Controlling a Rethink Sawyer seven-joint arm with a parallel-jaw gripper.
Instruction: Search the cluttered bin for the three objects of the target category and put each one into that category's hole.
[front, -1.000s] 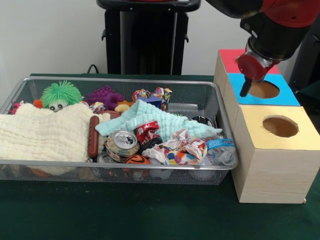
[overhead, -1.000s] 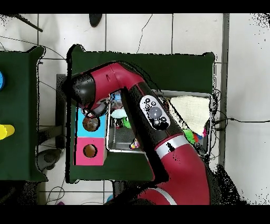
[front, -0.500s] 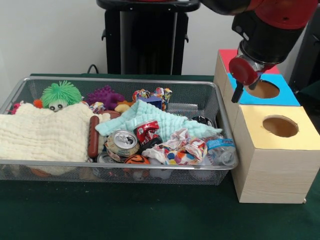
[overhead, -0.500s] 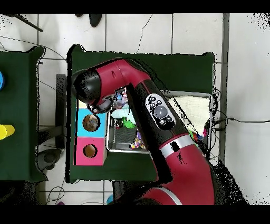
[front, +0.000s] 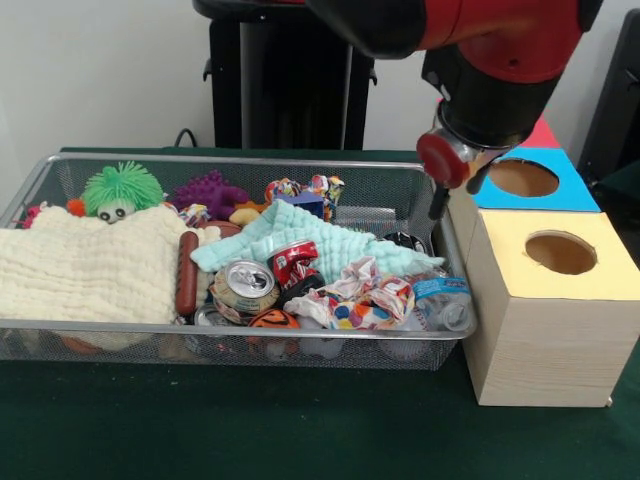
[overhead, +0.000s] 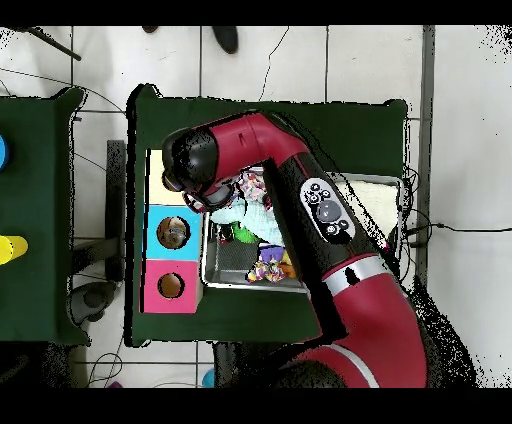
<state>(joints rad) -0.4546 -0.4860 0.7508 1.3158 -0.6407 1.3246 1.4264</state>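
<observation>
Wire bin (front: 40, 325) crammed with clutter, wooden box (front: 545, 345) beside it — yellow, blue, red holes

The arm (overhead: 300, 190) covers most of the bin (overhead: 225, 278) from overhead, leaving only a strip of clutter at its 9 o'clock end and cream cloth at its 3 o'clock end. In the front view the arm runs off the top edge, and the hand (front: 440, 195) is partly masked by the red wrist, but its fingers stand open. The cream cloth (front: 85, 265) buries whatever lies under it. The red-topped box (front: 543, 133) is mostly hidden behind the arm.
</observation>
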